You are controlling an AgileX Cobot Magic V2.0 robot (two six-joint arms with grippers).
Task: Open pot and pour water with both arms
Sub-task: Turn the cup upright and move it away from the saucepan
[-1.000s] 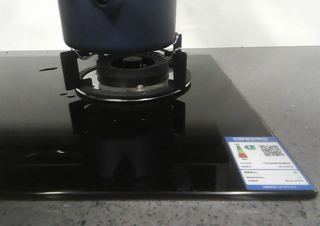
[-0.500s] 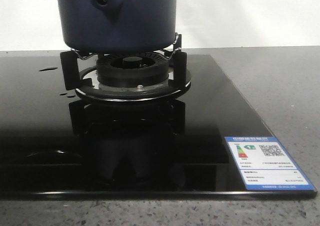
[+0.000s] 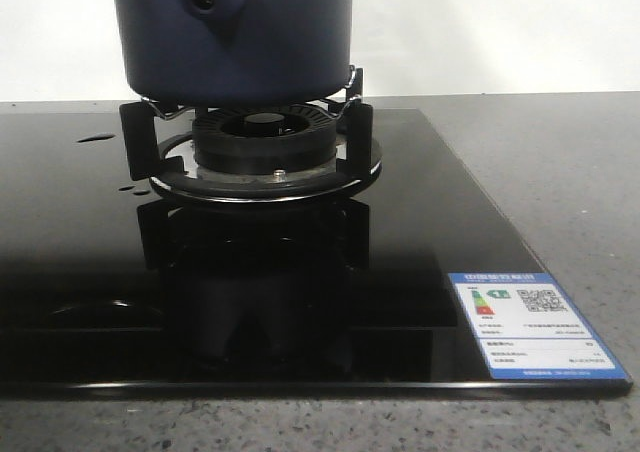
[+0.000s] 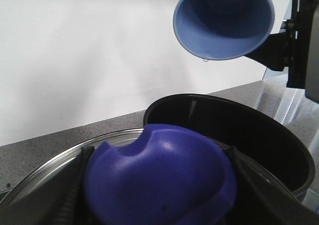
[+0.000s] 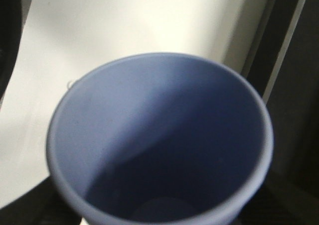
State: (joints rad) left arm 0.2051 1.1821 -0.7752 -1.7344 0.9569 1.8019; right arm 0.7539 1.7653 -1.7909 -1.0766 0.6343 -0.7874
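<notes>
Pot: the large dark navy-blue round pot [image 3: 235, 37] with a smooth matte wall sits on the black metal burner grate [image 3: 350, 122], toward the far side of the tabletop [image 3: 560, 192], left of its middle; its tapering handle stub with a small round hole faces the near edge.
Pot mouth: in the left wrist view the pot [image 4: 249, 135] stands uncovered, its dark inner wall showing.
Hob: the glossy black glass cooktop [image 3: 100, 272] covers the left and middle of the grey speckled tabletop; a blue-bordered energy label [image 3: 535, 327] lies at its near right corner.
Lid: a glass lid with a metal rim [image 4: 65, 158] and a rounded violet-blue knob [image 4: 159, 180] fills the near part of the left wrist view, just beside the pot's rim.
Left claw: dark fingers [image 4: 75, 185] flank the knob on both sides; they seem closed on it, though the contact itself is blurred.
Cup: a pale blue plastic cup [image 4: 224, 21] hangs tilted above the pot, mouth toward the camera, a drop at its lower lip.
Right claw: black parts [image 4: 299, 41] hold the cup's far side; in its own wrist view the cup [image 5: 159, 145] hides the fingers, so I cannot tell how far they stand apart.
</notes>
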